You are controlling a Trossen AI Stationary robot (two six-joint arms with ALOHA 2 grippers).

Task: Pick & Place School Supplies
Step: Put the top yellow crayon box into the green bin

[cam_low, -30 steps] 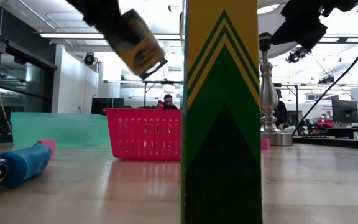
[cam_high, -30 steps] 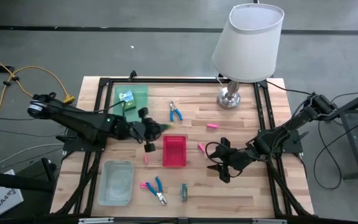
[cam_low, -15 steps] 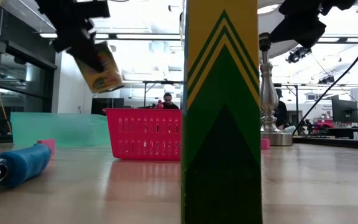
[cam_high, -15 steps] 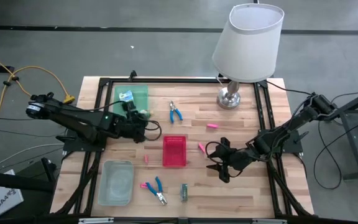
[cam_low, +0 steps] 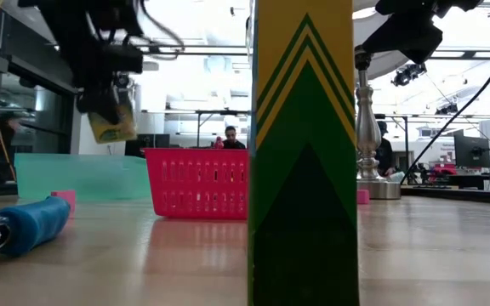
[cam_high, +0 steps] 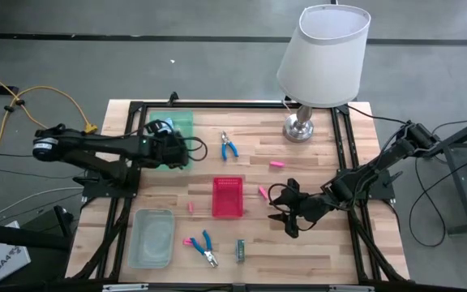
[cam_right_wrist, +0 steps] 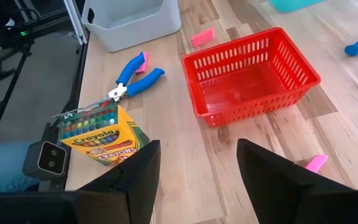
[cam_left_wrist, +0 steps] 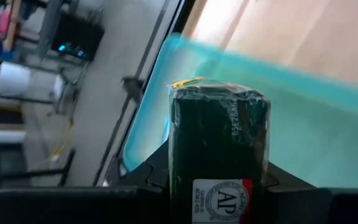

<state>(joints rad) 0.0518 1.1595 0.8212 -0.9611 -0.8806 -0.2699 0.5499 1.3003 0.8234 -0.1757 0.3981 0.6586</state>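
Note:
My left gripper (cam_high: 175, 150) hangs over the flat green tray (cam_high: 183, 122) at the table's far left, shut on a green-and-yellow crayon box (cam_low: 113, 119). A second small box (cam_high: 163, 126) lies on that tray. My right gripper (cam_high: 284, 212) hovers open to the right of the red basket (cam_high: 228, 197). A third crayon box (cam_high: 240, 250) stands on end near the near edge and fills the middle of the low view (cam_low: 304, 153). Pink erasers (cam_high: 276, 164) (cam_high: 262, 192) (cam_high: 191, 208), blue-handled pliers (cam_high: 229, 146) and a second blue-handled pair (cam_high: 203, 246) lie on the wood. My left gripper pinches the crayon box by its upper end (cam_left_wrist: 219, 186), one finger (cam_left_wrist: 157, 177) on each broad face. The fingers come from above, slanting down. The box sticks out beyond them, well tilted and lifted clear, its free end (cam_low: 113, 134) over the green tray (cam_left_wrist: 316, 124).
A clear plastic bin (cam_high: 151, 238) sits at the near left. A lamp (cam_high: 301, 126) with a wide white shade stands at the far right. In the right wrist view the basket (cam_right_wrist: 250, 74), pliers (cam_right_wrist: 135, 81) and crayon box (cam_right_wrist: 101, 137) lie ahead of my open fingers.
My left gripper has carried the crayon box from beside the red basket toward the table's left and far edges, ending over the green tray. The box, strongly tilted a second ago, is still well tilted. My right gripper has kept still.

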